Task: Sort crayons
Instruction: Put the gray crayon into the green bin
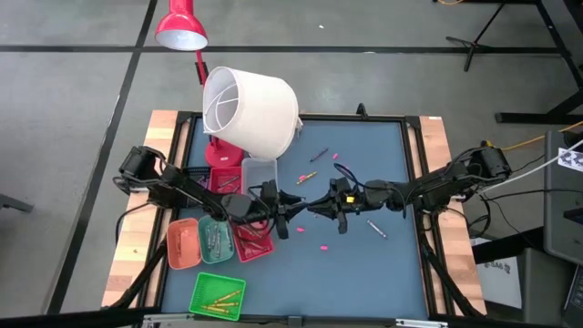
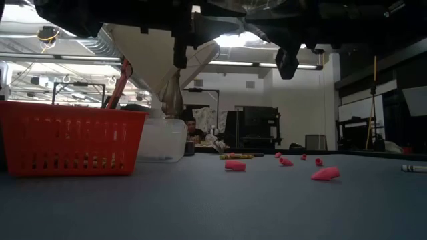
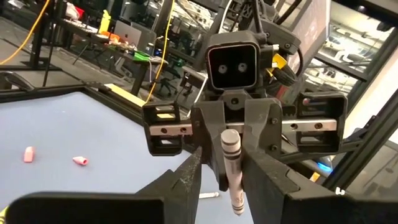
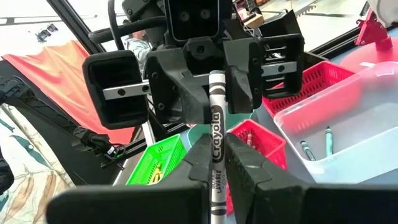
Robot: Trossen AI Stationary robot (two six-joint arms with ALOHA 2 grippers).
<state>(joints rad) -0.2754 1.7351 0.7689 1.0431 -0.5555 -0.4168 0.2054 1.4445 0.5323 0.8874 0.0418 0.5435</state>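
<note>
Now a grey paper-wrapped crayon (image 4: 215,163) stands pinched upright in the right gripper (image 4: 214,177), clamped tight, while the left gripper (image 3: 231,180) faces it, fingers spread around it.

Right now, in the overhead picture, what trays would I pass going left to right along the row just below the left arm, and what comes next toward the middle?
Orange tray → teal tray → red tray → left gripper → right gripper, holding a grey crayon.
</note>
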